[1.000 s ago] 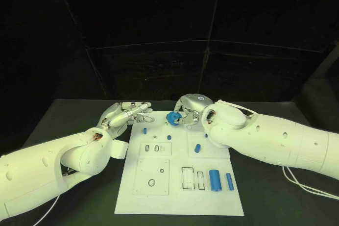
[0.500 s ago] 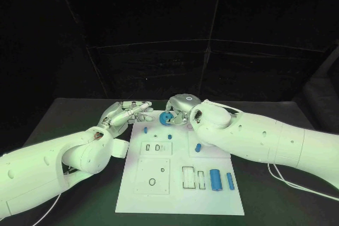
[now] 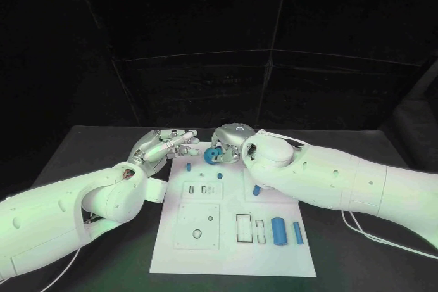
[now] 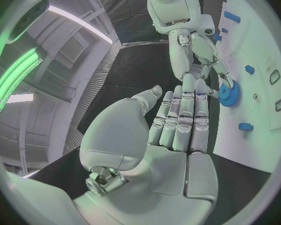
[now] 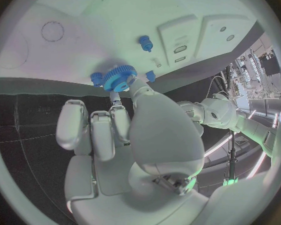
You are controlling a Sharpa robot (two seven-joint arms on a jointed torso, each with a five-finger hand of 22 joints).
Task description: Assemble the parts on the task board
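blue gear [image 3: 212, 154]: pinched at the tips of the right hand's fingers [image 5: 118, 116], over the far end of the task board; in the right wrist view the gear [image 5: 120, 78] sits just past the fingertips.
gear, look: round, toothed rim, blue hub with a dark hole at the centre; seen nearly face-on in the head view.
right hand [image 3: 233, 140]: fingers closed on the gear, thumb against one side, other fingers bunched beside it.
left hand [image 3: 167, 145]: at the board's far left corner, holding nothing; fingers [image 4: 182, 120] straight and side by side, thumb apart, palm open. the gear [image 4: 228, 92] lies just beyond their tips, not touching.
task board [image 3: 274, 260]: white plate, lengthwise on the black tabletop [image 3: 91, 146].
other parts: two blue cylinders [image 3: 277, 231] upright-lying side by side near the board's right edge; small blue pegs [image 3: 220, 176] near the far end; one short blue piece [image 3: 256, 191] mid-board.
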